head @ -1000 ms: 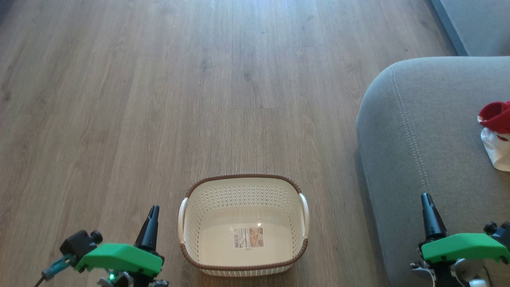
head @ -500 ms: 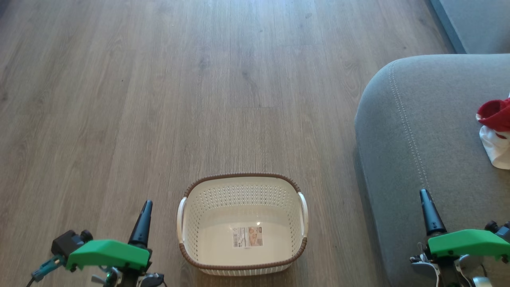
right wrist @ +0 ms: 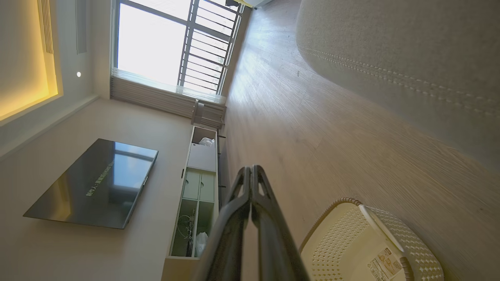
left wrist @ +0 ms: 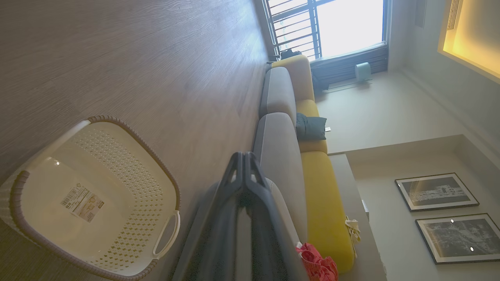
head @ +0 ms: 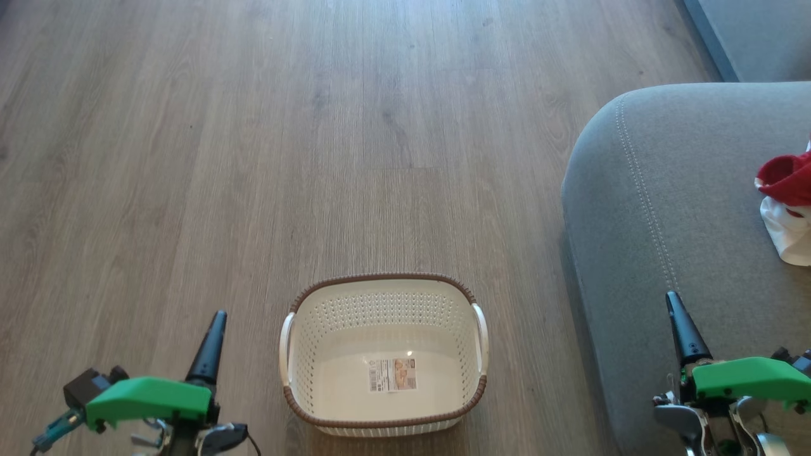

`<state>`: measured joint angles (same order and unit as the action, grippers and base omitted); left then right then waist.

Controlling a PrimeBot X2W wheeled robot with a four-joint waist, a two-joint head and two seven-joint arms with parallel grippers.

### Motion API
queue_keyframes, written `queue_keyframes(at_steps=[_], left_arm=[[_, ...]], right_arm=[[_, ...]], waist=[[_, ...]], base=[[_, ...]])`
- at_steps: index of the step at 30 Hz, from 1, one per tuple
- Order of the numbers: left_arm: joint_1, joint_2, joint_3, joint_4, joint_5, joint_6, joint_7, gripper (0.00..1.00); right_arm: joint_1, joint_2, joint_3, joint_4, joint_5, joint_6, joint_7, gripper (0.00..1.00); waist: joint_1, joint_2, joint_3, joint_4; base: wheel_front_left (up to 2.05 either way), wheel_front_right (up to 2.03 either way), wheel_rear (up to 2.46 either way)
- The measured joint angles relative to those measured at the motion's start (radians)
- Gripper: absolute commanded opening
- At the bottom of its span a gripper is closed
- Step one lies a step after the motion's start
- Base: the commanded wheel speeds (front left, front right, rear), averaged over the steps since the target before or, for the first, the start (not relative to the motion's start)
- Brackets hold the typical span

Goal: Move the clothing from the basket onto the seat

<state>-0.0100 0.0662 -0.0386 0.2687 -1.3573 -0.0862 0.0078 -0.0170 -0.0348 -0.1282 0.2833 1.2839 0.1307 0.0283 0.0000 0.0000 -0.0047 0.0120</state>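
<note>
Where daylight comes through a barred window (right wrist: 152, 43), grey-brown wood-plank floor (head: 253, 158) runs the length of the room. Dark television (right wrist: 93, 183) on a pale wall, low cabinet (right wrist: 197, 191) below it, two framed pictures (left wrist: 435, 191) on the opposite wall.

Clothing (head: 785, 202): crumpled heap, bright red over white, lying on the grey seat (head: 659, 209) at the right edge of the head view, well apart from the basket (head: 383, 277). Seat has a rounded corner and a line of light stitching.

Basket on the floor near the seat: cream, perforated walls, brown woven rim, two side handles. Bottom bare around a paper label (head: 393, 374).

Left gripper (left wrist: 244, 156): fingers pressed together, holding nothing. Right gripper (right wrist: 251, 169): likewise, seen against the seat's near edge in the head view.
</note>
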Motion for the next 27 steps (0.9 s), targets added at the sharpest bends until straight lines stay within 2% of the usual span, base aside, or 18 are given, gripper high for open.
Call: queue_keyframes(at_steps=[27], left_arm=[[-0.037,-0.002,0.078,0.005,-0.268,-0.035,0.074,0.00]], right_arm=[[-0.040,-0.001,-0.003,-0.002,0.314,-0.001,0.079,0.00]], waist=[[0.0000,0.0000,0.008,-0.012]], base=[[0.00,0.00,0.00]])
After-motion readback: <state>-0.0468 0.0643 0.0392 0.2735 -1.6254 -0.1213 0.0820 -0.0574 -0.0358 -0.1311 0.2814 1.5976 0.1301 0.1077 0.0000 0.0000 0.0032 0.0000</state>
